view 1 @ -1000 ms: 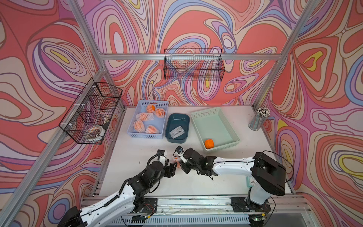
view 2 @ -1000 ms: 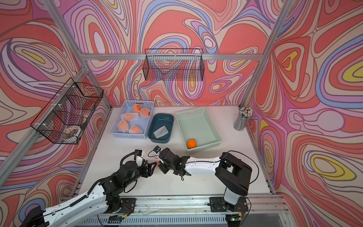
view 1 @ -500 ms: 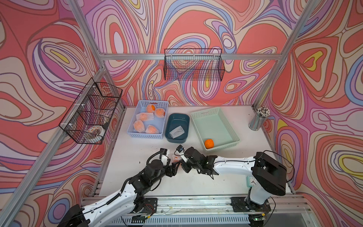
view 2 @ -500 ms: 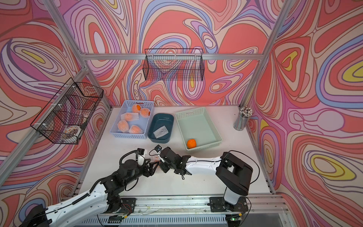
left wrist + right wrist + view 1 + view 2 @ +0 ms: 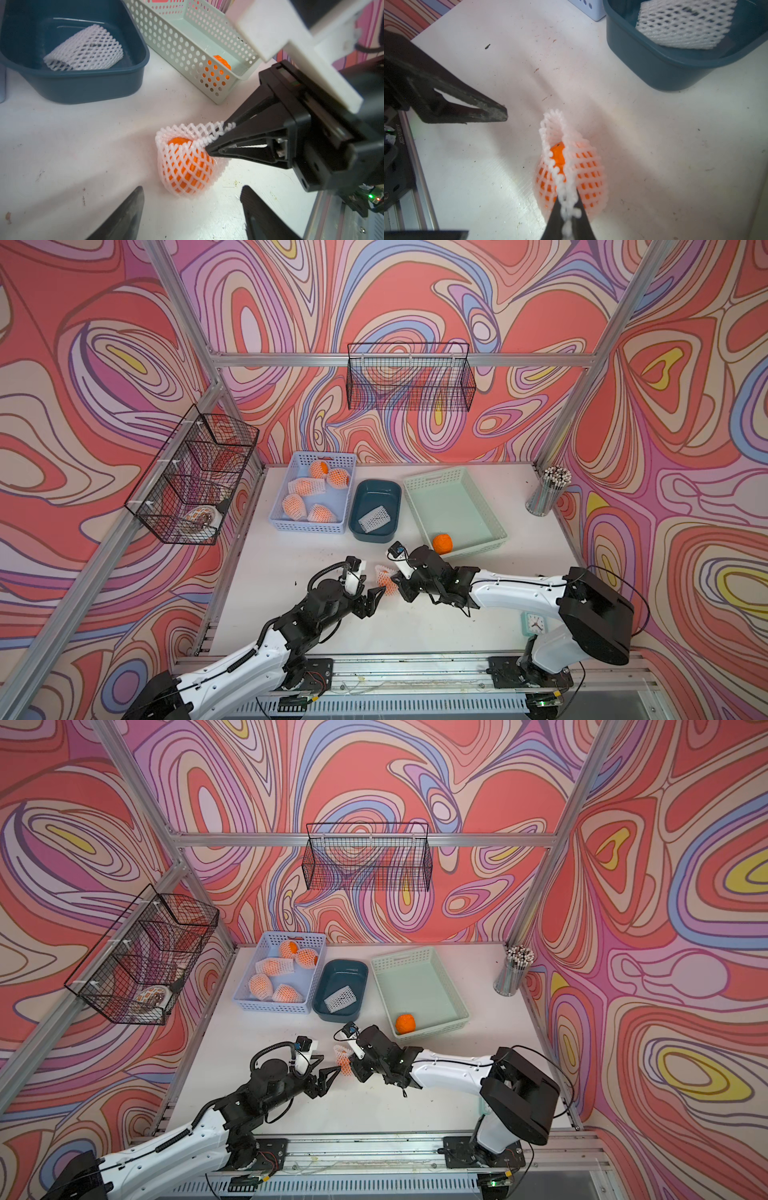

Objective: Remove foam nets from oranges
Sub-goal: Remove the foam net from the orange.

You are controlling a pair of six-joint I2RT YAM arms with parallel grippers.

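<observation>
A small orange [image 5: 188, 166] wrapped in a white foam net [image 5: 180, 187] rests on the table between my two grippers, seen in both top views [image 5: 384, 577] [image 5: 341, 1056]. My right gripper [image 5: 568, 216] is shut on the net's gathered upper rim [image 5: 566, 199], and the orange's skin shows through the opening [image 5: 557, 155]. My left gripper [image 5: 193, 189] stands open just short of the net's base, touching nothing. Another foam net [image 5: 376, 518] lies empty in the dark blue tub [image 5: 365, 493]. A bare orange [image 5: 441, 543] sits in the mint basket [image 5: 490, 514]. Several netted oranges [image 5: 294, 506] fill the lavender basket [image 5: 286, 526].
Black wire baskets hang on the left wall [image 5: 191, 477] and the back wall [image 5: 409, 377]. A cup of sticks [image 5: 546, 493] stands at the table's far right corner. A small clock [image 5: 534, 624] lies near the right arm's base. The metal rail [image 5: 395, 676] runs along the front edge.
The right gripper's jaws have closed tighter onto the net's rim. The left gripper has edged a little rightward toward the netted orange, still open.
</observation>
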